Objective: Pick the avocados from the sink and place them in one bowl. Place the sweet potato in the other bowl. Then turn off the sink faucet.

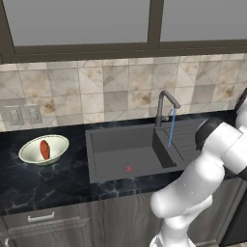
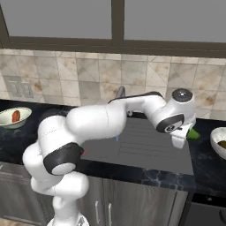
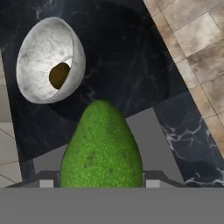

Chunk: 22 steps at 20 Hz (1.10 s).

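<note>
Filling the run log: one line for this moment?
jaws: shut on green avocado | white bowl: holds dark avocado | faucet: running

Green avocado [image 3: 101, 146] base cut by grey band – white bowl [image 2: 219, 142] cropped at right edge

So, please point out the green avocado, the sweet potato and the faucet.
green avocado [image 3: 101, 146]: hand view, middle of its skin.
sweet potato [image 1: 45, 149]: left base view, its middle, in the cream-green bowl.
faucet [image 1: 160, 107]: left base view, upright neck.
</note>
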### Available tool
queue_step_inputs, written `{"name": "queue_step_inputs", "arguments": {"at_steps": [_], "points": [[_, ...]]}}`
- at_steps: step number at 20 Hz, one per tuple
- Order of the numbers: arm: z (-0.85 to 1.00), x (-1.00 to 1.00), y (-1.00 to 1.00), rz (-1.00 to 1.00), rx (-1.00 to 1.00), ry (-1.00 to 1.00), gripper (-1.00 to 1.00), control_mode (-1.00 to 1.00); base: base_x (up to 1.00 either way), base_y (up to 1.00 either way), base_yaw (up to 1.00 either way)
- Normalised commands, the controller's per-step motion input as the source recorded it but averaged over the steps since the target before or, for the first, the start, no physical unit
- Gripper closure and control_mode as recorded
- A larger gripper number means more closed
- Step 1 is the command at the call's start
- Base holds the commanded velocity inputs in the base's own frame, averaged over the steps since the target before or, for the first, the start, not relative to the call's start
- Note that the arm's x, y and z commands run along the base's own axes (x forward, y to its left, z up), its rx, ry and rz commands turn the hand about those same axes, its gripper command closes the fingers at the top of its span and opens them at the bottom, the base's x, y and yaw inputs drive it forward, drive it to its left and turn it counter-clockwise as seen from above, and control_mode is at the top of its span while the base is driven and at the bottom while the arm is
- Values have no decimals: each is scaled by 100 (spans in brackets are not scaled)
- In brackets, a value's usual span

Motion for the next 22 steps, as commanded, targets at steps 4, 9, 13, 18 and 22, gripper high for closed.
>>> {"name": "queue_step_inputs", "arguments": {"at_steps": [4, 9, 13, 18, 22], "points": [[-35, 28, -29, 0, -1, 0, 100, -100, 0, 0, 0], [-18, 24, -32, 0, 0, 0, 100, -100, 0, 0, 0], [0, 29, -49, -1, 3, 0, 100, -100, 0, 0, 0], [4, 23, -55, -1, 8, 0, 100, -100, 0, 0, 0], [41, 14, -44, -1, 11, 0, 100, -100, 0, 0, 0]]}}
